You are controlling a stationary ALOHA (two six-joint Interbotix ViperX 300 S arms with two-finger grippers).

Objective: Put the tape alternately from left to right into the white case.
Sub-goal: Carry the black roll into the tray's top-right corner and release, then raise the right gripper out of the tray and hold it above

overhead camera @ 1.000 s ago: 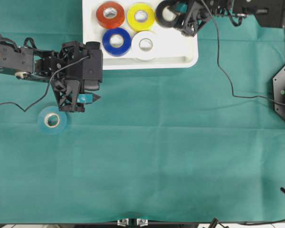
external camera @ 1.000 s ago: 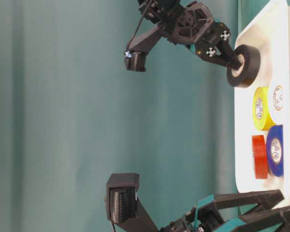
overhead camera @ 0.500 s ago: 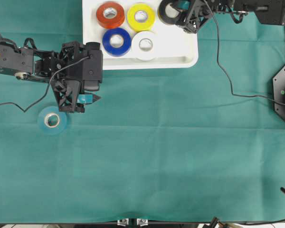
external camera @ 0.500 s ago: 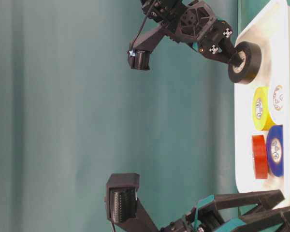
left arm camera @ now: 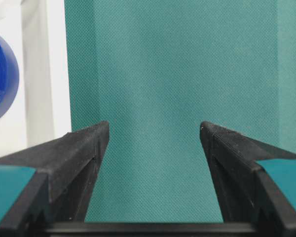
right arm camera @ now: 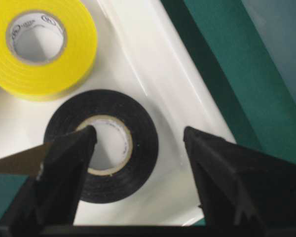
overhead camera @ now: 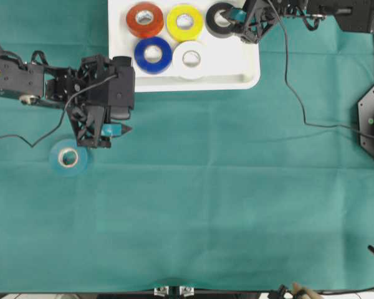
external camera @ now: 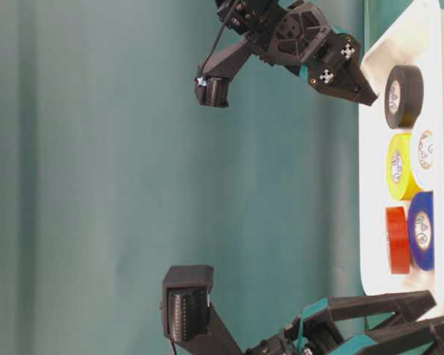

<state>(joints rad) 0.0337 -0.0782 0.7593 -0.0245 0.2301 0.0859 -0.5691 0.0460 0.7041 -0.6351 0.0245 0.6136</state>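
The black roll (overhead camera: 220,19) lies flat in the white case (overhead camera: 237,68), at the right end of the far row, just beside the yellow roll (overhead camera: 185,22); the right wrist view shows its pale core facing up and bare tray floor around it. The red-orange roll (overhead camera: 144,18) sits at the left of that same row. In the near row the blue roll (overhead camera: 153,54) and the white roll (overhead camera: 191,58) lie side by side, touching or nearly so. The right part of the near row shows only white floor.

The right gripper (overhead camera: 242,20) hangs over the case's far right corner — its jaws stand spread, holding nothing, one finger over the black roll's core and the other over the tray floor beside it.

The teal roll (overhead camera: 68,157) lies alone on the green cloth (overhead camera: 224,199), well left of the case and nearer the front edge. The left gripper (overhead camera: 110,131) hovers just beside it, to its right and slightly farther back — jaws wide apart with only cloth between them, and the case's edge with the blue roll at the left of its wrist view.
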